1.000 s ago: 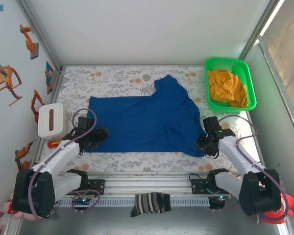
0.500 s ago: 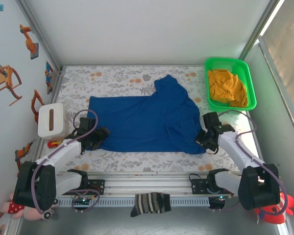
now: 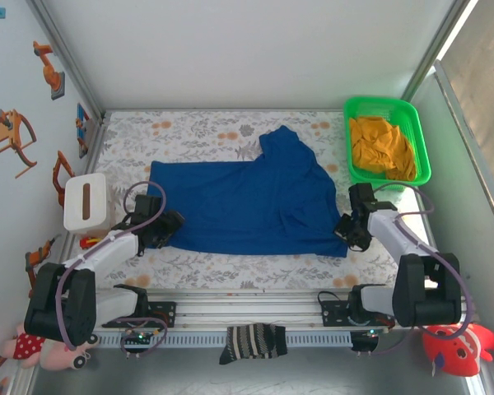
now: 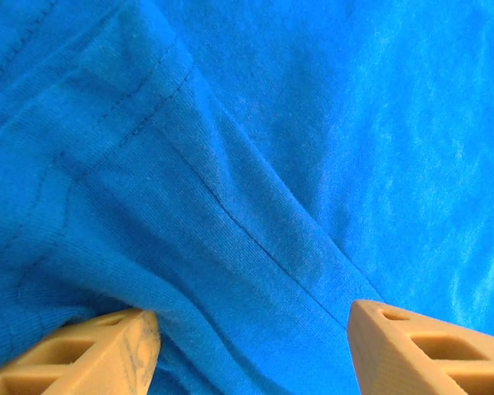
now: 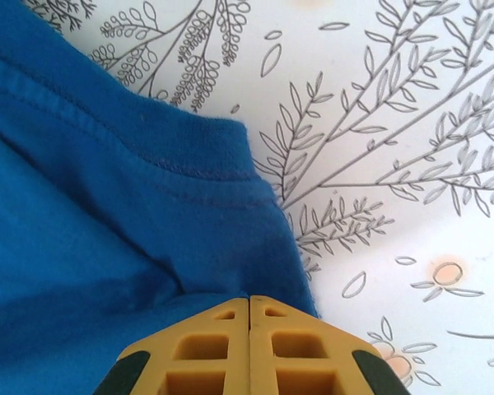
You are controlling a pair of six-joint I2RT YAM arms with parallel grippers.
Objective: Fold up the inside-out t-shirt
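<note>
2 white arms [image 3: 107, 251], black joints (purple cables), ochre tool fingers [image 5: 214, 350].

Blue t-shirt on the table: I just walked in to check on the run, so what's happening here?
Two robot arms are working on the t-shirt, which lies on the flowered table. The right gripper is shut on its near right corner. The left gripper is open, its fingers straddling the cloth at the near left corner. It is already folded in half lengthwise.
</note>
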